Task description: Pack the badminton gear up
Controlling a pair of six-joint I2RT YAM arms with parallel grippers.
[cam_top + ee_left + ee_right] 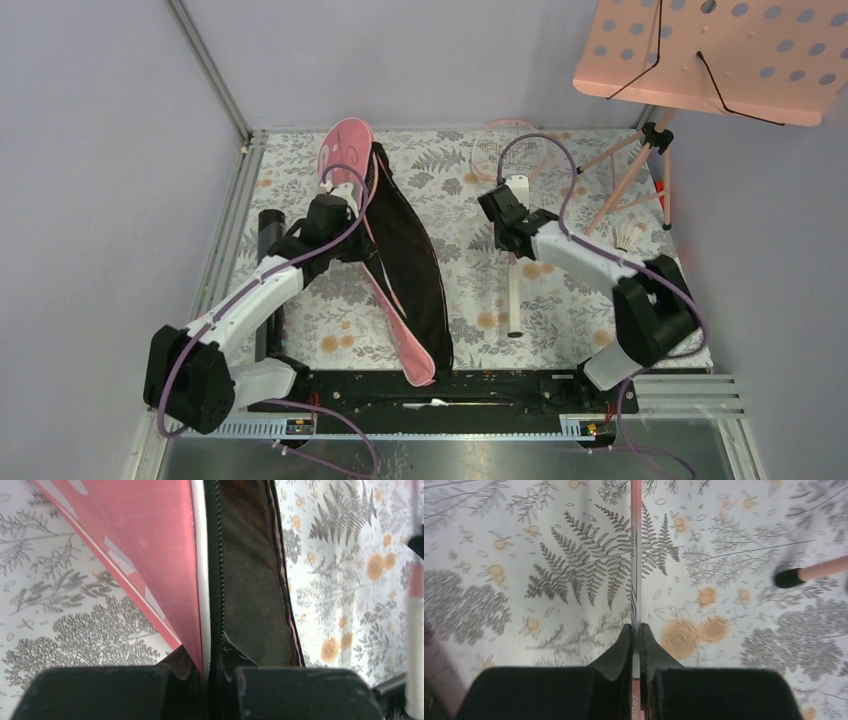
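Over floral table (470, 300), left claw (206, 666) pinches one bag (405, 270) (right claw (637, 630), one racket (636, 555)).

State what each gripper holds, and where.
Left gripper pinches the bag by its zippered edge; right gripper grips the racket by its thin shaft.

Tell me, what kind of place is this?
Probably a robot practice booth, not a sports hall: a left arm and a right arm are bolted at the edge of a flowery table, and plain walls stand close around it.
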